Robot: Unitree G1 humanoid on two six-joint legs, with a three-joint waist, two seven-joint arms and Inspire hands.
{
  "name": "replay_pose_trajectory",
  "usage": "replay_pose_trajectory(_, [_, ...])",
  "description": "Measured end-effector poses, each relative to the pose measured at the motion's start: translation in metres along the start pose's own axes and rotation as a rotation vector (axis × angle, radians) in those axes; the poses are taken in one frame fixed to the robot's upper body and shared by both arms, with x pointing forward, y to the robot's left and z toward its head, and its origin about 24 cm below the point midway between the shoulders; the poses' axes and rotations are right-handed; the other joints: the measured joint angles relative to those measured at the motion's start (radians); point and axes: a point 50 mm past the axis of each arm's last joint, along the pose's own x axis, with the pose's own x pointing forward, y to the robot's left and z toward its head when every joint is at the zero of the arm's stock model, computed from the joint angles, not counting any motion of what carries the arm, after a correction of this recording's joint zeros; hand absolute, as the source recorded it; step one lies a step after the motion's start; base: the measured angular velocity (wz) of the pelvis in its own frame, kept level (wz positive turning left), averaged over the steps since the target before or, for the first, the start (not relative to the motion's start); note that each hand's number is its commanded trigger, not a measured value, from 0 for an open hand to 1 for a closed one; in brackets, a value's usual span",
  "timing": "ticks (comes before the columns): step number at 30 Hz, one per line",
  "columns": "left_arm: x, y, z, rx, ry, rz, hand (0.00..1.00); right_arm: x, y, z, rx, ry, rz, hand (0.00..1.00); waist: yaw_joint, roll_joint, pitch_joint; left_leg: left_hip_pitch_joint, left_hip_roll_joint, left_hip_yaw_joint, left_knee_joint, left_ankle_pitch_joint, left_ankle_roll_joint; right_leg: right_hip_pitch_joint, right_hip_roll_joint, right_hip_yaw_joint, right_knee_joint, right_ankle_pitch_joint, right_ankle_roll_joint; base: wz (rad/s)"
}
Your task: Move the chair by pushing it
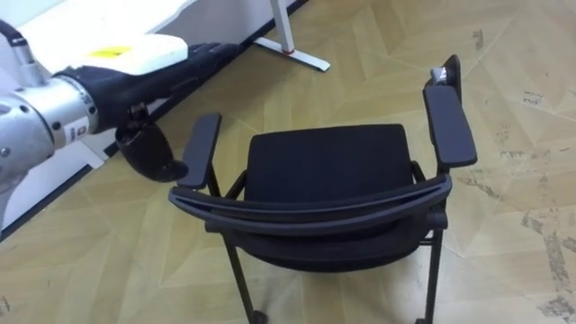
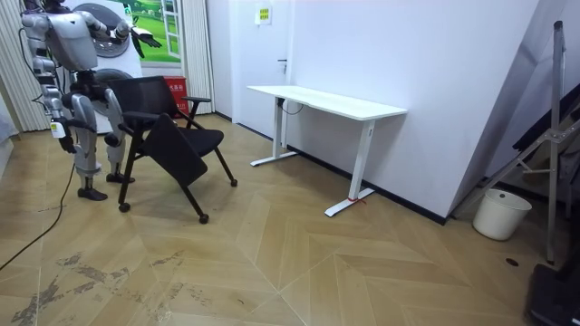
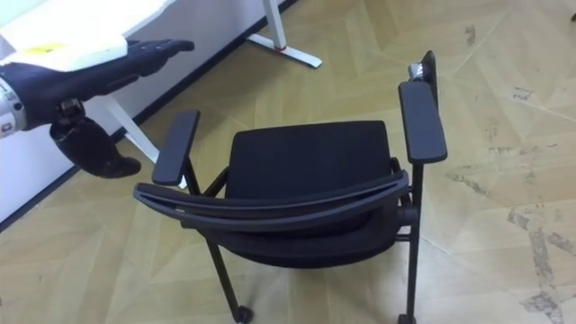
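The left hand (image 1: pixel 135 85) is held flat and empty, fingers straight, just beside the left armrest (image 1: pixel 200 148) of the chair (image 1: pixel 324 166), which stands directly before the robot. The right hand (image 2: pixel 57 129) is hung at its side, open. Pushed at one armrest alone, the castered chair could be swung askew towards the white desk (image 2: pixel 326 101). The worn parquet floor (image 1: pixel 504 225) is bounded by white walls.

White desk (image 2: pixel 326 101) (against wall), white bucket (image 2: pixel 500 214)
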Motion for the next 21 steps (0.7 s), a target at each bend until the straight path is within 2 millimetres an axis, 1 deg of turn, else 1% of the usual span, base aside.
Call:
replay_pose_trajectory(1, [0.000,0.000,0.000,0.000,-0.002,0.000,0.00,0.000,0.000,0.000,0.002,0.000,0.000,0.00,-0.001,-0.002,0.0014,0.003,0.000,0.000,-0.002,0.000,0.000,0.001,0.000,0.000,0.000,0.000,0.000,-0.05])
replay_pose_trajectory(3, [0.000,-0.001,0.000,-0.006,-0.003,0.000,0.00,0.000,0.000,0.000,0.016,0.000,-0.003,0.00,-0.006,-0.013,0.0091,0.006,0.000,0.001,-0.007,0.000,0.000,0.003,0.000,-0.001,-0.001,0.000,0.000,-0.02])
replay_pose_trajectory(4, [0.000,-0.001,0.000,-0.007,-0.003,-0.001,0.00,0.000,0.000,0.000,0.020,0.000,-0.003,0.00,-0.008,-0.015,0.0111,0.006,0.000,0.001,-0.007,0.000,0.000,0.003,0.000,-0.001,-0.001,0.000,0.000,0.00])
replay_pose_trajectory(5, [0.000,-0.003,0.000,-0.010,0.000,-0.005,0.00,0.000,0.000,0.001,0.025,-0.001,-0.004,0.00,-0.015,-0.021,0.0151,0.004,-0.001,0.000,-0.008,0.000,0.000,0.002,0.000,-0.001,-0.002,0.000,0.000,0.00])
replay_pose_trajectory(8, [0.001,-0.008,-0.001,-0.021,0.002,-0.020,0.00,0.000,0.000,0.001,0.025,-0.001,-0.011,0.00,-0.027,-0.027,0.0189,0.004,-0.002,0.001,-0.009,0.000,0.000,0.001,0.000,0.000,-0.003,0.000,0.000,0.00])
replay_pose_trajectory(9, [0.002,-0.009,0.000,-0.022,0.000,-0.023,0.00,0.000,0.000,0.002,0.025,-0.003,-0.011,0.00,-0.031,-0.025,0.0176,0.001,-0.001,0.001,-0.009,0.000,0.000,-0.003,0.000,0.000,-0.003,0.000,0.000,0.00])
replay_pose_trajectory(12, [0.002,-0.016,-0.002,-0.038,0.007,-0.040,0.00,0.000,0.000,0.005,0.025,-0.011,-0.022,0.00,-0.047,-0.025,0.0178,0.000,-0.001,0.001,-0.009,0.000,0.000,-0.004,0.001,0.000,-0.002,0.000,0.000,0.00])
replay_pose_trajectory(16, [0.006,-0.022,0.001,-0.050,-0.008,-0.053,0.00,0.001,0.001,0.008,0.025,-0.018,-0.026,0.00,-0.050,-0.021,0.0147,0.001,-0.001,0.001,-0.009,0.000,0.000,-0.004,0.001,0.000,-0.001,0.000,0.000,0.00])
replay_pose_trajectory(18, [0.008,-0.026,0.003,-0.050,-0.013,-0.073,0.00,0.001,0.002,0.011,0.024,-0.026,-0.025,0.00,-0.051,-0.015,0.0109,0.001,-0.001,0.004,-0.008,0.000,0.000,-0.004,0.001,-0.001,-0.001,0.000,0.000,0.00])
replay_pose_trajectory(20, [0.009,-0.028,0.003,-0.048,-0.011,-0.082,0.00,0.001,0.002,0.012,0.024,-0.029,-0.024,0.00,-0.052,-0.012,0.0087,0.002,0.000,0.006,-0.007,0.000,0.000,-0.003,0.001,-0.001,0.000,0.000,0.000,0.00])
replay_pose_trajectory(21, [0.009,-0.029,0.003,-0.045,-0.007,-0.087,0.00,0.001,0.002,0.013,0.024,-0.029,-0.024,0.00,-0.052,-0.012,0.0087,0.004,0.000,0.006,-0.007,0.000,0.000,-0.002,0.001,-0.001,0.001,0.000,0.000,0.00])
